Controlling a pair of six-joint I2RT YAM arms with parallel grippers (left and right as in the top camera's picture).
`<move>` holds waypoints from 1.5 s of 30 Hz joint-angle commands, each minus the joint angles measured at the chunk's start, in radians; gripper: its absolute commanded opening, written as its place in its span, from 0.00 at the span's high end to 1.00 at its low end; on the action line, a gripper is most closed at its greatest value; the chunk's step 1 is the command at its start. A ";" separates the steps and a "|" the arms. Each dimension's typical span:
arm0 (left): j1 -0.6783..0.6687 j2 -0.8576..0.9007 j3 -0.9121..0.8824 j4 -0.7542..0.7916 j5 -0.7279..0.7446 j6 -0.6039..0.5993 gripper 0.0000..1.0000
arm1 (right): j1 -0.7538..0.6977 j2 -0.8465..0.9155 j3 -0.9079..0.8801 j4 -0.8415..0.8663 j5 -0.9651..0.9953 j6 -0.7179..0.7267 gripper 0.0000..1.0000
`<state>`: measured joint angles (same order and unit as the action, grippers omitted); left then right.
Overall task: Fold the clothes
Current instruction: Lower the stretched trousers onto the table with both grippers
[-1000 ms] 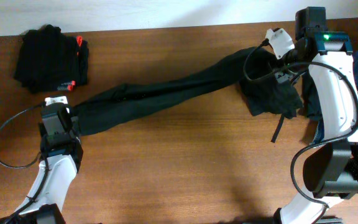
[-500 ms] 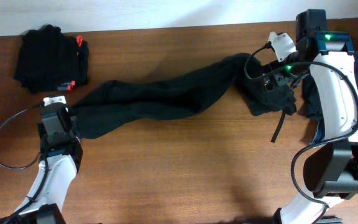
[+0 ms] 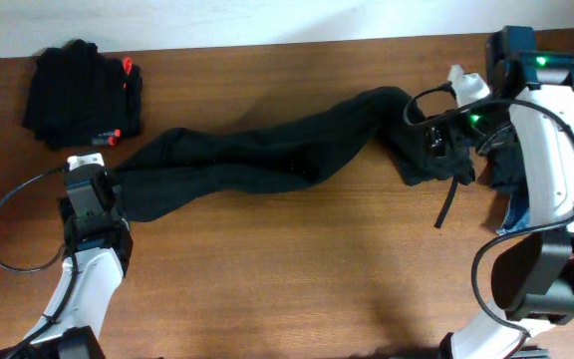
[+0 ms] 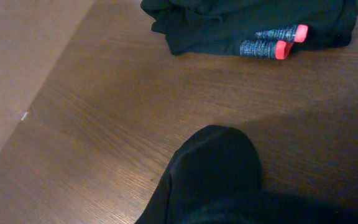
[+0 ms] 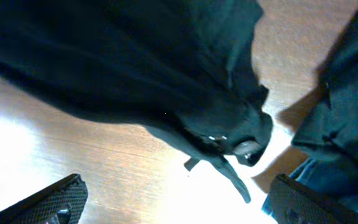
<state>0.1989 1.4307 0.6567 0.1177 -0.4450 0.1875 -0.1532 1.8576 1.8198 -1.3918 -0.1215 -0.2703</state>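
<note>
Wooden worktop: left fingers pinching leg end of black jeans; right fingers hanging open above bunched waist. Risk: left pull dragging unanchored waist, skewing fold.

A black fabric garment fills the upper part of the view, crumpled on the brown wooden tabletop, which glares bright at the lower left. A small silver button shows at its bunched edge, and a thin black strap trails below. Blue denim cloth lies at the lower right. The right hand has its dark fingers spread wide, holding nothing.
</note>
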 commanded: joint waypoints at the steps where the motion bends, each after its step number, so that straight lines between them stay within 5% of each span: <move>1: 0.008 -0.002 0.001 0.011 -0.015 0.001 1.00 | -0.022 -0.026 -0.070 0.027 0.001 0.041 0.02; 10: 0.008 -0.002 0.001 0.025 -0.015 0.001 1.00 | -0.023 -0.026 -0.225 0.276 0.002 -0.034 0.00; 12: 0.008 -0.002 0.001 0.028 -0.015 0.001 1.00 | -0.029 -0.026 -0.241 0.299 0.002 -0.037 0.07; 13: 0.008 -0.002 0.001 0.029 -0.015 0.001 1.00 | -0.033 -0.026 -0.247 0.309 0.002 -0.037 0.21; 15: 0.008 -0.002 0.001 0.032 -0.015 0.001 1.00 | -0.046 -0.026 -0.257 0.321 0.002 -0.036 0.92; 16: 0.008 -0.002 0.001 0.035 -0.015 0.001 1.00 | -0.052 -0.026 -0.258 0.324 0.002 -0.036 0.96; 23: 0.008 -0.002 0.001 0.082 -0.026 0.002 1.00 | -0.070 -0.026 -0.236 0.379 0.002 -0.089 0.96; 33: 0.048 -0.002 0.001 0.150 -0.033 0.002 1.00 | -0.070 -0.026 0.031 0.438 -0.025 -0.270 0.96; 45: 0.066 -0.002 0.001 0.184 0.007 0.014 1.00 | -0.071 -0.019 0.021 0.425 -0.111 -0.403 0.96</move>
<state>0.2543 1.4307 0.6563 0.2893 -0.4400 0.1879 -0.2134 1.8523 1.8343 -0.9661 -0.1951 -0.6498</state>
